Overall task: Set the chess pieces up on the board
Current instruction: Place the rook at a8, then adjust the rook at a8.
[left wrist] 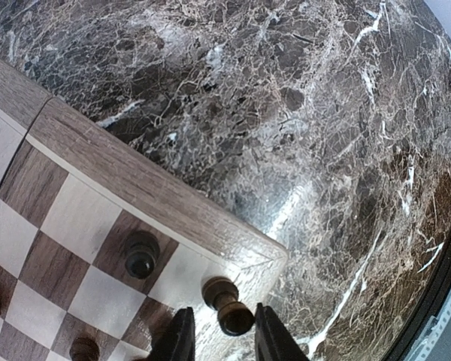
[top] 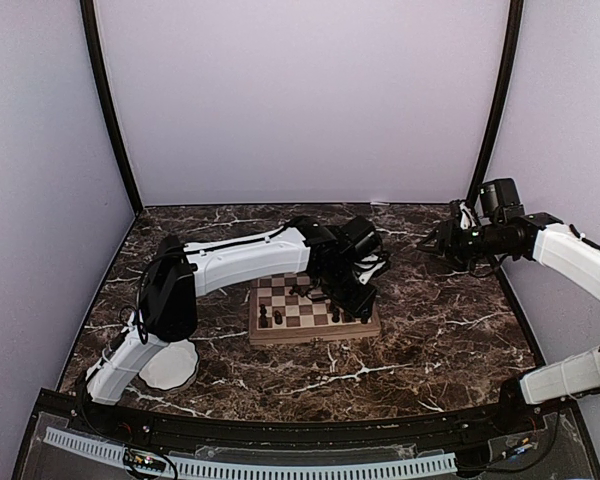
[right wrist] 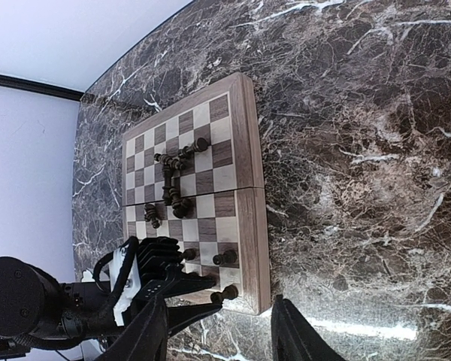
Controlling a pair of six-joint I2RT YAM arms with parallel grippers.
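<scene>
Left wrist shows left tool [left wrist: 222, 320] apart around a corner chess piece [left wrist: 227, 303] on the board [left wrist: 135, 184]; right tool [right wrist: 219, 316] apart.

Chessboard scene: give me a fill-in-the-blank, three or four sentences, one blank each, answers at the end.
1. The left pincer straddles a chess piece on the light square at the very ___ of the board.
2. The right pincer is open over the table and holds ___.
3. The white bowl sits next to the ___ arm.

Missing words: corner; nothing; left.
</scene>
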